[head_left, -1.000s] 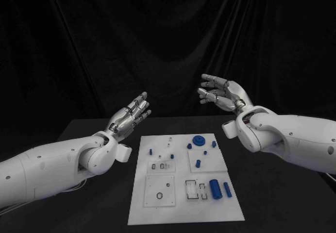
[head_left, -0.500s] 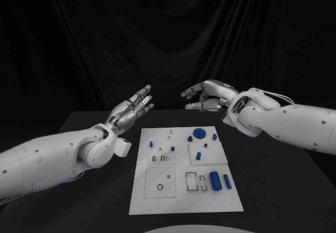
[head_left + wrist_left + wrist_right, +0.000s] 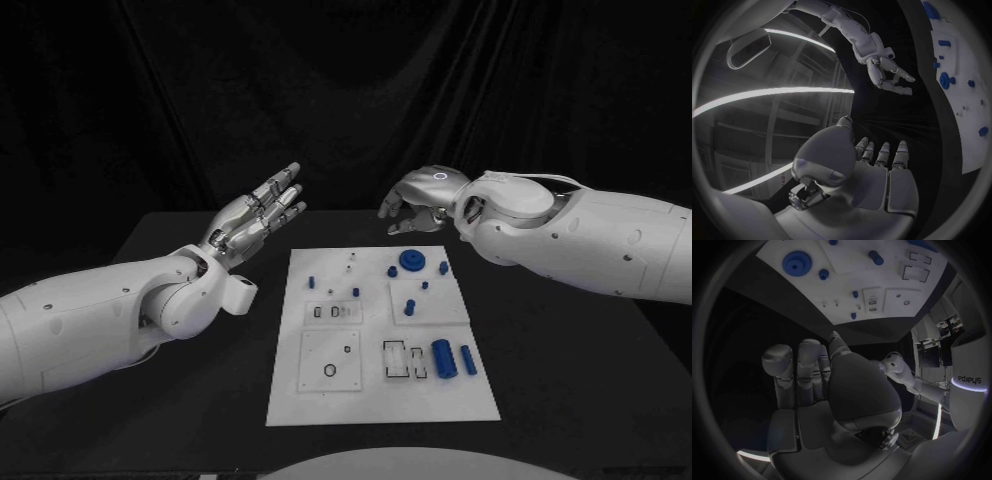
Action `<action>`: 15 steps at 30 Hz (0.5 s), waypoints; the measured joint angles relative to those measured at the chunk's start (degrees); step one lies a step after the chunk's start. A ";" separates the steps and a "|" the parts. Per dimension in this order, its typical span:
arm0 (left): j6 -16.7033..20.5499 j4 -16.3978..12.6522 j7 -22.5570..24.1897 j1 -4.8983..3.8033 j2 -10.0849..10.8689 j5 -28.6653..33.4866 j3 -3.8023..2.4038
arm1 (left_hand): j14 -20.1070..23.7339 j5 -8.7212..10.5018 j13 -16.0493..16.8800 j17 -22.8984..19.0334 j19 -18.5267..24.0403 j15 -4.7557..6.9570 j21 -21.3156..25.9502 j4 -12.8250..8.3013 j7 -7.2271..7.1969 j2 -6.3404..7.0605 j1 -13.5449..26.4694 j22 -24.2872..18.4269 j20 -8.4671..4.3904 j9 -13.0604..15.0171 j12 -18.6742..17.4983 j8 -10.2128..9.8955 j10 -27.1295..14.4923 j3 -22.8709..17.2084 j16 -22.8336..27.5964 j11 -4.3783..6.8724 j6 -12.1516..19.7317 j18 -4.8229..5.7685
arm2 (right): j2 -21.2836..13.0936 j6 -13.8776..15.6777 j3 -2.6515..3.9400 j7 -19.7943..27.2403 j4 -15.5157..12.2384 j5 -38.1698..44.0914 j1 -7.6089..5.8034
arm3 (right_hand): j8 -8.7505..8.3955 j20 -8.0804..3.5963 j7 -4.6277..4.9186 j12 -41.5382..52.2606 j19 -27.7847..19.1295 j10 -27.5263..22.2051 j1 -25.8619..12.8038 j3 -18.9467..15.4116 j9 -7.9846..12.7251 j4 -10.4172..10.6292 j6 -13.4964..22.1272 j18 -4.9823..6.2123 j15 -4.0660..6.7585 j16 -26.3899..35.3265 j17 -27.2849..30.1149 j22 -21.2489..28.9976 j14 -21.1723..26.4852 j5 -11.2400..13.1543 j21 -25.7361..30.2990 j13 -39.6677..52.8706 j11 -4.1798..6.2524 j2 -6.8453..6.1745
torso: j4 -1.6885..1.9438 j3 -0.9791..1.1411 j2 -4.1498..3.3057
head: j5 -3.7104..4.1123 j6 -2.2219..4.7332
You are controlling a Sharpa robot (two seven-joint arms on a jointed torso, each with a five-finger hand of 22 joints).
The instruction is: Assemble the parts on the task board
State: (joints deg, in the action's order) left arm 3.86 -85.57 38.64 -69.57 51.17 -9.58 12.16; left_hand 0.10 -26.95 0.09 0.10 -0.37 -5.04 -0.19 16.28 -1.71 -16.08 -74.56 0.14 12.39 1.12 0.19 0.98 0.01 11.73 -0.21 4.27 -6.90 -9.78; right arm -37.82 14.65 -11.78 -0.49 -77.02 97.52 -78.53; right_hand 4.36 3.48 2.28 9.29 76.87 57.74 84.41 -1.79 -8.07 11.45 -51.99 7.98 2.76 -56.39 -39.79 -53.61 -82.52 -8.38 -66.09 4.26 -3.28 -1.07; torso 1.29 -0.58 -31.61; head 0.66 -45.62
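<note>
On the black table (image 3: 173, 400) the white task board (image 3: 378, 420) lies flat in the middle, between the two arms and touched by neither. It looks like a stiff, thin plate, probably light enough to slide if pushed from the side, so pressing straight down seems safer than nudging.

Several shallow recesses are cut into the board. The two narrow slots (image 3: 404, 360) near the front stand open with nothing in them, and the square plate (image 3: 330, 373) to their left shows two round holes, also unfilled.

Just beside the slots lies the largest part, a short blue cylinder (image 3: 443, 358), with a thinner blue rod (image 3: 469, 360) next to it. Both look hard, smooth and light; they may roll, so a pinch across the middle should serve best. The blue gear (image 3: 411, 262) at the far end offers toothed edges for grip. The blue pegs (image 3: 410, 309) near the centre are very small and would need fingertips alone.

The left hand (image 3: 257, 221) hangs above the table left of the board, fingers straight and apart, holding nothing. The right hand (image 3: 418, 208) hovers beyond the board's far end, fingers loosely bent downward, nothing held.
</note>
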 measured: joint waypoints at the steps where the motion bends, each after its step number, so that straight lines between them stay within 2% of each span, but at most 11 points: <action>1: -0.07 0.01 0.00 0.00 0.11 -0.02 0.00 | 0.09 0.00 0.00 0.00 0.00 -0.09 0.00 0.00 0.07 0.00 0.00 0.00 0.00 0.00 0.00 0.00 0.00 0.00 0.00 0.00 -0.07 0.00 | 0.25 -0.58 -0.01 -0.25 0.29 0.69 0.21 | 0.00 -0.19 0.09 -0.04 -0.20 0.00 0.00 0.17 -0.03 0.17 -0.09 -0.01 0.00 -0.40 -0.50 -0.32 0.00 0.00 -0.24 0.00 0.00 0.00 | 0.15 -0.01 -0.27 | 0.21 0.25; 3: -0.17 0.03 0.01 0.00 0.28 -0.04 0.00 | -0.12 0.00 0.00 -0.01 0.20 -0.30 0.00 0.00 0.07 -0.22 -0.22 0.00 0.20 0.06 0.00 0.00 0.00 0.00 0.00 0.00 -0.07 0.00 | 0.60 -1.42 -0.03 -0.58 0.78 1.53 0.52 | -0.31 -0.20 0.42 -0.32 -0.20 0.00 -0.21 0.54 -0.08 -0.07 -0.42 -0.88 0.00 -1.55 -1.83 -1.38 0.00 0.23 -0.94 0.00 0.00 -0.22 | 0.32 -0.01 -0.74 | 0.50 0.64; 5: -0.34 0.03 0.01 0.00 0.46 -0.07 0.01 | -0.12 -0.28 0.00 -0.02 0.21 -0.30 0.00 -0.17 0.07 -0.22 -0.22 0.00 0.20 0.06 0.00 0.00 0.00 -0.17 0.00 0.00 -0.07 0.00 | 0.97 -2.34 -0.04 -0.96 1.35 2.26 0.98 | -0.33 -0.20 0.42 -0.53 -0.20 0.00 -0.21 0.80 -0.08 -0.16 -0.42 -0.89 0.00 -3.12 -3.70 -3.06 0.00 0.23 -2.19 0.09 0.00 -0.21 | 0.53 -0.02 -1.24 | 0.81 1.19; 6: -0.39 0.03 0.01 0.00 0.52 -0.08 0.02 | -0.12 -0.28 0.01 -0.03 0.21 -0.30 0.00 -0.16 0.08 -0.22 -0.22 0.00 0.20 0.06 0.00 0.00 0.00 -0.16 0.00 0.00 -0.07 0.00 | 1.15 -2.71 -0.04 -1.10 1.62 2.52 1.19 | -0.33 -0.05 0.42 -0.70 0.45 0.17 -0.38 1.09 -0.08 -0.09 -0.42 -1.05 0.04 -5.02 -6.01 -5.65 -0.27 0.23 -3.97 0.18 0.17 -0.38 | 0.63 -0.02 -1.41 | 0.89 1.39; 7: -0.43 0.03 0.01 0.00 0.56 -0.08 0.03 | -0.12 -0.28 0.01 -0.03 0.16 -0.30 0.00 -0.10 0.16 -0.12 -0.32 0.00 0.25 0.06 0.00 0.00 0.00 -0.23 0.00 0.00 -0.16 0.00 | 1.29 -2.97 -0.04 -1.20 1.83 2.68 1.35 | -0.33 -0.09 0.42 -0.87 1.18 0.30 -0.59 1.34 -0.03 -0.08 -0.42 -1.75 0.13 -6.71 -7.95 -7.79 -0.71 0.23 -5.56 0.22 0.30 -0.59 | 0.74 -0.02 -1.62 | 1.04 1.63; 8: -0.49 0.03 0.01 0.00 0.61 -0.09 0.03 | -0.12 -0.51 0.01 -0.04 0.00 -0.30 0.00 0.00 0.28 0.00 -0.61 0.02 0.41 0.05 0.00 0.00 0.00 -0.32 0.00 0.00 -0.38 0.00 | 1.52 -3.34 -0.04 -1.33 2.13 2.91 1.59 | -0.33 -0.12 0.42 -0.87 1.57 0.31 -0.59 1.35 0.04 -0.08 -0.42 -1.76 0.22 -7.75 -9.15 -9.01 -0.82 0.23 -6.44 0.23 0.31 -0.59 | 0.80 -0.04 -1.81 | 1.09 1.90; 12: -0.71 0.19 0.01 0.00 0.63 -0.12 0.03 | -0.12 -0.66 0.01 -0.05 0.00 -0.30 0.00 0.00 0.18 -0.15 -0.76 0.06 0.41 0.11 0.00 0.21 -0.01 -0.32 0.00 -0.40 -0.59 0.00 | 2.56 -4.70 -0.04 -1.68 3.61 3.64 2.68 | -0.33 -0.20 0.22 -1.31 2.27 0.30 -0.66 1.73 0.43 -0.15 -0.19 -1.77 0.26 -10.00 -11.83 -11.87 -1.18 0.23 -8.46 0.29 0.31 -0.97 | 0.83 -0.13 -2.42 | 1.24 2.60; 13: -0.77 0.23 0.02 0.00 0.60 -0.12 0.03 | -0.12 -0.66 0.00 -0.05 0.00 -0.30 0.00 -0.10 0.18 -0.15 -0.76 0.06 0.41 0.12 0.00 0.21 -0.01 -0.42 0.00 -0.40 -0.59 0.00 | 2.74 -4.94 -0.03 -1.72 4.00 3.77 2.98 | -0.33 -0.20 0.36 -1.31 2.27 0.31 -0.67 1.73 0.50 -0.15 -0.04 -1.90 0.26 -10.43 -12.33 -12.31 -1.18 0.23 -8.79 0.29 0.31 -0.96 | 0.83 -0.17 -2.57 | 1.27 2.75; 14: -0.83 0.24 0.02 0.00 0.58 -0.13 0.03 | -0.12 -0.65 -0.01 -0.05 0.00 -0.30 0.00 -0.16 0.18 -0.15 -0.76 0.06 0.41 0.12 0.00 0.21 -0.01 -0.48 0.00 -0.40 -0.59 0.00 | 2.96 -5.23 -0.03 -1.77 4.53 3.92 3.39 | -0.33 -0.20 0.41 -1.31 2.27 0.30 -0.67 1.73 0.56 -0.15 0.01 -2.65 0.26 -10.66 -12.69 -12.62 -1.18 0.23 -8.94 0.33 0.31 -0.96 | 0.83 -0.20 -2.64 | 1.28 2.82; 15: -0.88 0.24 0.02 0.00 0.56 -0.13 0.03 | -0.12 -0.66 -0.01 -0.05 0.00 -0.30 0.00 -0.16 0.18 -0.15 -0.76 0.06 0.41 0.12 0.00 0.21 -0.01 -0.48 0.00 -0.40 -0.59 0.00 | 3.09 -5.42 -0.03 -1.79 4.85 4.01 3.66 | -0.33 -0.20 0.21 -1.31 2.27 0.30 -0.78 1.97 0.64 -0.21 0.20 -2.65 0.26 -11.10 -13.13 -12.99 -1.18 0.47 -9.26 0.38 0.31 -1.07 | 0.82 -0.21 -2.71 | 1.29 2.88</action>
State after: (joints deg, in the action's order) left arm 2.98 -85.33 38.65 -69.57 51.74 -9.71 12.20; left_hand -0.02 -27.61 0.08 0.05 -0.37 -5.34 -0.19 16.12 -1.53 -16.23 -75.32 0.20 12.80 1.23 0.19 1.19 0.00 11.25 -0.21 3.87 -7.49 -9.78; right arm -34.73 9.23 -11.81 -2.28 -72.16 101.53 -74.87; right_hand 4.03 3.28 2.49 7.98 79.14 58.04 83.64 0.18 -7.43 11.24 -51.78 5.33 3.01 -67.49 -52.93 -66.61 -83.70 -7.90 -75.36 4.64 -2.97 -2.15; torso 2.11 -0.79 -34.32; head 1.95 -42.73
